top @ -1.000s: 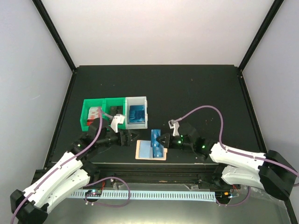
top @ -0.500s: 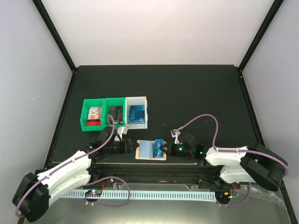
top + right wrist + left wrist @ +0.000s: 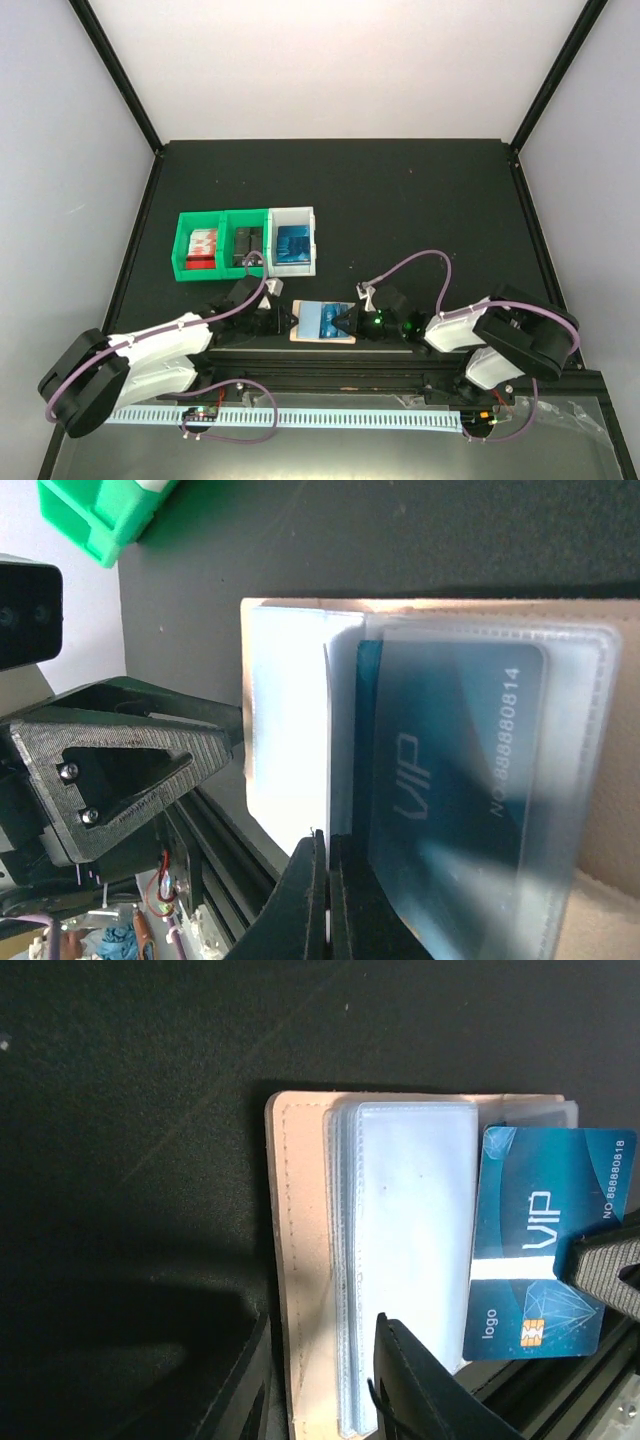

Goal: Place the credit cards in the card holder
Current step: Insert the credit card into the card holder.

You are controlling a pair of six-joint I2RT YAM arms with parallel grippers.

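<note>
The right gripper [image 3: 325, 855] rises from the bottom middle of its own wrist view with its jaws pressed flat together. It pinches the credit card [image 3: 545, 1250], and its dark tip lies over the card's right edge at the right border of the left wrist view. The left gripper [image 3: 325, 1360] stands partly closed at the bottom of its view, one finger on each side of the card holder [image 3: 295, 1260]. Whether it actually clamps the holder I cannot tell.

Only the left wrist view shows the card's face plainly: blue, printed "VIP", with a chip at its lower end. Only the right wrist view shows a corner of the green bins [image 3: 100, 520] at upper left. There the card shows edge-on as a thin line, and the frosted card is another one, already in a clear sleeve. Only the top view shows both arms lying low, meeting from left and right.

The card is tilted up over the right half of the open holder, its left edge touching the stack of clear sleeves [image 3: 410, 1230].

The holder sits at the lower edge of the black table [image 3: 400, 200]. To its upper left, next to the green bins, a white bin [image 3: 311, 240] holds more blue cards [image 3: 293, 243]. Pale walls [image 3: 330, 70] rise behind.
</note>
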